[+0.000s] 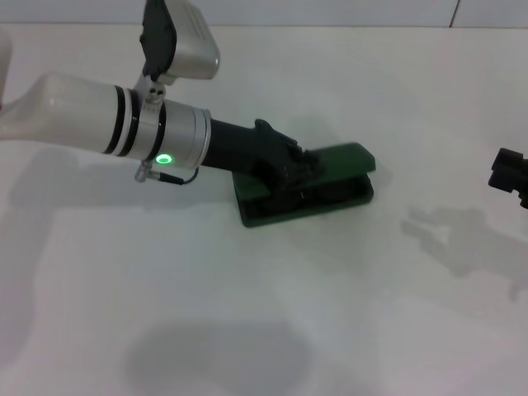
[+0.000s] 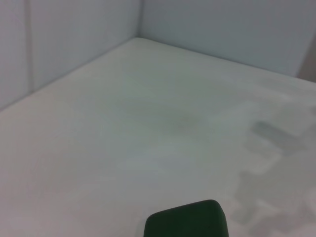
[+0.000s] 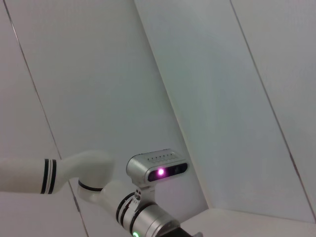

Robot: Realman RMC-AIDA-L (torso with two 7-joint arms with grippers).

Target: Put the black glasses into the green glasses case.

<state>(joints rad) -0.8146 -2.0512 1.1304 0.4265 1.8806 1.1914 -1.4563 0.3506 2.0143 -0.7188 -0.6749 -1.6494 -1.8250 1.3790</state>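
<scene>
Black left gripper (image 1: pixel 307 169) sits right over the open dark green rectangular hard glasses case (image 1: pixel 351 157), its fingers down at the case's tray; whether they are spread or closed cannot be told, since they merge with the dark interior. The thin black wire-frame glasses cannot be made out as a separate shape; they may be in the tray under the gripper or held by it, but that is a guess. The case's long axis runs roughly left-right across the pale desk (image 1: pixel 247 330), slightly tilted, lid raised on the far side. The left arm reaches in from the robot's left along that axis, so it is far nearer than the right. The right gripper (image 1: pixel 511 175) hangs above the desk's right edge, well apart from the case, finger state not readable. In the left wrist view only a rounded green corner of the case (image 2: pixel 187 219) shows. Nothing else stands on the desk near the case.
</scene>
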